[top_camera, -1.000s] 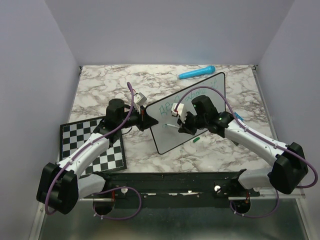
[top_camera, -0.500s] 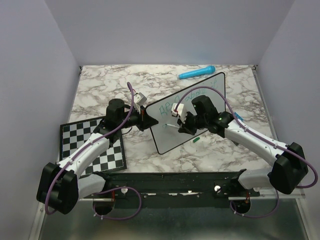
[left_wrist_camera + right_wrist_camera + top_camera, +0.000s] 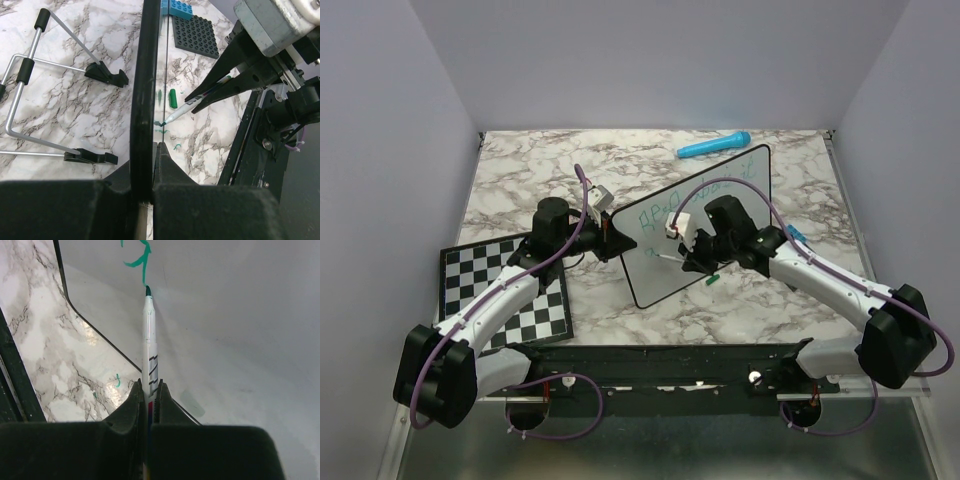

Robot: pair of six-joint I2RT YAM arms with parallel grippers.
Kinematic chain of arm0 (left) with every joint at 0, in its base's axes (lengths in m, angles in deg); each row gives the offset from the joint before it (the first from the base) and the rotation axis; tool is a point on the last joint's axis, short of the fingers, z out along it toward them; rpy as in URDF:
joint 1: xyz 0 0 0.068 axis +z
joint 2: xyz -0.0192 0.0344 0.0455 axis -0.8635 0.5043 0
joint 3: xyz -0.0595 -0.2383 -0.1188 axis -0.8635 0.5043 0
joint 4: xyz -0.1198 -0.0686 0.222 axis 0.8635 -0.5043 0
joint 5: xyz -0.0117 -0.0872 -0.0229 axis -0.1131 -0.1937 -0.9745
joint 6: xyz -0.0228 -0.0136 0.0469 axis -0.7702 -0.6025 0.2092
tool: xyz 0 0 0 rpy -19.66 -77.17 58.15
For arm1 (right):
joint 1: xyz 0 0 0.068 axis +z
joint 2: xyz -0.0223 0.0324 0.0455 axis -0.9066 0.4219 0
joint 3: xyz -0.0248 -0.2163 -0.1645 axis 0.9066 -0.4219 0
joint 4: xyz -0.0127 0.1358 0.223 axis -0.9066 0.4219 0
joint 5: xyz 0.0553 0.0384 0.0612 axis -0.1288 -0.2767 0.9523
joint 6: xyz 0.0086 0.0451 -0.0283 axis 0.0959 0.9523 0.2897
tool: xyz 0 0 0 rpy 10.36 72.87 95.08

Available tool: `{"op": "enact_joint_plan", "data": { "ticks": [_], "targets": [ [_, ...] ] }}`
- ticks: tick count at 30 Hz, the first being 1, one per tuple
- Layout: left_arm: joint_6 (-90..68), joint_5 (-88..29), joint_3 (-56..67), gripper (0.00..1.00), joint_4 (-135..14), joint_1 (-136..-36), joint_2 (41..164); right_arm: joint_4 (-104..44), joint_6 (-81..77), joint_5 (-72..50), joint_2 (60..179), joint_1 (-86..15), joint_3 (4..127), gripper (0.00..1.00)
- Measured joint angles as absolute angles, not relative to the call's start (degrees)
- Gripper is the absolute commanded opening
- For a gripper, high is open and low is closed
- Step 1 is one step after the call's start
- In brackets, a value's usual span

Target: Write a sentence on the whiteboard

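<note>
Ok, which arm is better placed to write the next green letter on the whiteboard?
Right. The right claw is shut on the white green-tipped marker, whose tip sits at the large white black-rimmed whiteboard beside the green handwriting. The left claw is clamped on the board's rim.

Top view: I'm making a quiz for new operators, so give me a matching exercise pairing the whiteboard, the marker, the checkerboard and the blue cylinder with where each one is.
Things:
1. whiteboard
2. marker
3. checkerboard
4. blue cylinder

Places:
A. lying near the far edge of the table
B. clamped in the right tool, tip at the whiteboard
C. lying flat at the table's near left
D. rim gripped by the left tool

Pairs: 1-D, 2-B, 3-C, 4-A
</note>
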State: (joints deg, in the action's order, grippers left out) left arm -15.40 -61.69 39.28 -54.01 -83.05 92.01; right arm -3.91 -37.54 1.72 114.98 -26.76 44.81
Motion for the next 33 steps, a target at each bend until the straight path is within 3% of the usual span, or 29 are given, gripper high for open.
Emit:
{"op": "enact_joint_plan", "data": {
  "ticks": [18,33],
  "targets": [
    [-15.38,-61.8,39.15,0.0,-53.94,-83.05,92.27,-4.02,-37.86,2.95,112.94,-29.14,49.05,0.01],
    [-15.4,-61.84,39.11,0.0,-53.96,-83.0,92.31,-3.73,-38.63,3.36,113.84,-29.14,45.13,0.01]
  ]
}}
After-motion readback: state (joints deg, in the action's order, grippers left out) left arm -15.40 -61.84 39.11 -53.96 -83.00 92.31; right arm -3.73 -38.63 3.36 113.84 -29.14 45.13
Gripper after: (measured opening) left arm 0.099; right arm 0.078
